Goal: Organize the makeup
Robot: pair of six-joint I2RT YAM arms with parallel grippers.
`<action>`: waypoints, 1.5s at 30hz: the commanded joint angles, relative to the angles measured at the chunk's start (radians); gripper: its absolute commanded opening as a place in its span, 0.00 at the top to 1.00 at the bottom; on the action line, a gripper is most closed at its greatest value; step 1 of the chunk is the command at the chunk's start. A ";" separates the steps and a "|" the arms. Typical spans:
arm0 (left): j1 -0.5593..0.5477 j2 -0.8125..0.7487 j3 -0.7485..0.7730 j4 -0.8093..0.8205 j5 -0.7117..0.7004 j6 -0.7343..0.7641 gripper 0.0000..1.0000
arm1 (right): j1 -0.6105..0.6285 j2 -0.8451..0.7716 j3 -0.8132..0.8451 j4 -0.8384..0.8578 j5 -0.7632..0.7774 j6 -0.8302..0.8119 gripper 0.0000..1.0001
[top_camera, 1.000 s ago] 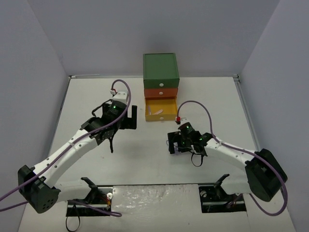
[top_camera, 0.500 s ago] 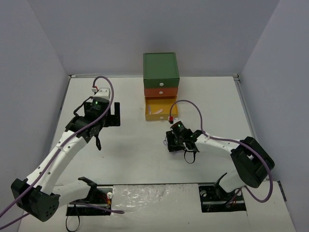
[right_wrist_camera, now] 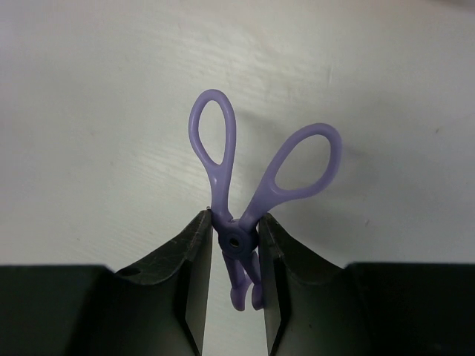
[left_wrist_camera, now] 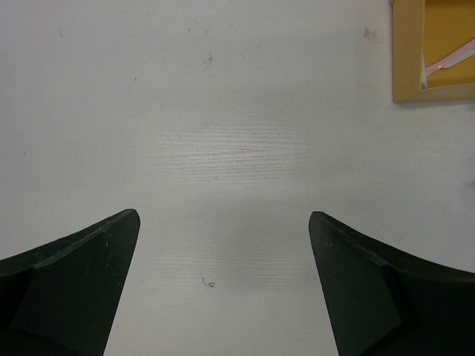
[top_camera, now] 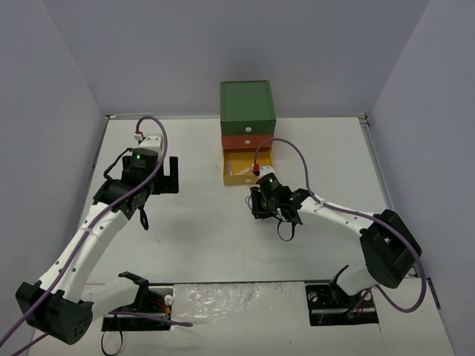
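Lilac tool (right_wrist_camera: 233, 239): smooth moulded plastic, slight sheen. Desk (left_wrist_camera: 237, 111): white, matt, faint wood grain, a few small scuffs. Right end effector (right_wrist_camera: 236, 222): black plastic, matt, lightly specked. Yellow drawer (left_wrist_camera: 430, 95): matt, card-like.

The drawer box (top_camera: 247, 104) stands at the middle of the table's (top_camera: 208, 245) far edge. Its bottom drawer (top_camera: 249, 182) is pulled out toward the near edge, and a thin stick (left_wrist_camera: 447, 62) lies in it. Just before the drawer's front wall, near the table's middle, is the right gripper (right_wrist_camera: 236, 222). A scissor-handled tool (right_wrist_camera: 234, 242) sits between its fingers, loops pointing away from the wrist. The left gripper (top_camera: 169, 176) is well left of the drawer, over the table's left half.
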 commanded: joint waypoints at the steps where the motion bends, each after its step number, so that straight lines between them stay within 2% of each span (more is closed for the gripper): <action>1: 0.020 -0.040 0.000 0.045 0.022 0.023 0.03 | 0.001 -0.009 0.201 -0.011 0.067 -0.078 0.84; 5: 0.029 -0.051 -0.009 0.052 0.029 0.020 0.03 | -0.025 0.069 0.338 -0.020 0.090 -0.151 0.84; 10: 0.033 -0.070 -0.033 0.054 0.019 0.021 0.03 | -0.103 0.270 0.570 -0.023 0.052 -0.379 0.85; 14: 0.036 -0.075 -0.038 0.056 0.012 0.022 0.03 | -0.128 0.384 0.679 -0.027 0.020 -0.531 0.85; 17: 0.037 -0.078 -0.040 0.054 0.011 0.025 0.03 | -0.133 0.442 0.747 -0.028 0.020 -0.629 0.81; 19: 0.040 -0.079 -0.040 0.053 0.010 0.025 0.03 | -0.134 0.471 0.775 -0.028 0.037 -0.667 0.71; 21: 0.040 -0.079 -0.041 0.054 0.012 0.025 0.03 | -0.139 0.487 0.796 -0.028 0.037 -0.692 0.53; 22: 0.040 -0.080 -0.041 0.054 0.012 0.024 0.03 | -0.139 0.486 0.797 -0.030 0.037 -0.694 0.52; 24: 0.042 -0.082 -0.043 0.053 0.011 0.025 0.03 | -0.141 0.475 0.799 -0.033 0.030 -0.700 0.38; 27: 0.043 -0.084 -0.043 0.053 0.015 0.026 0.03 | -0.139 0.436 0.783 -0.034 0.022 -0.691 0.25; 31: 0.046 -0.079 -0.043 0.054 0.022 0.025 0.03 | -0.136 0.377 0.744 -0.034 0.029 -0.659 0.19; 37: 0.050 -0.080 -0.045 0.055 0.024 0.022 0.03 | -0.122 0.243 0.575 0.020 0.088 -0.446 0.02; 41: 0.054 -0.075 -0.046 0.054 0.031 0.020 0.03 | -0.100 0.167 0.401 0.113 0.179 -0.257 0.00; 45: 0.058 -0.072 -0.045 0.055 0.036 0.018 0.03 | -0.097 0.153 0.266 0.220 0.204 -0.106 0.00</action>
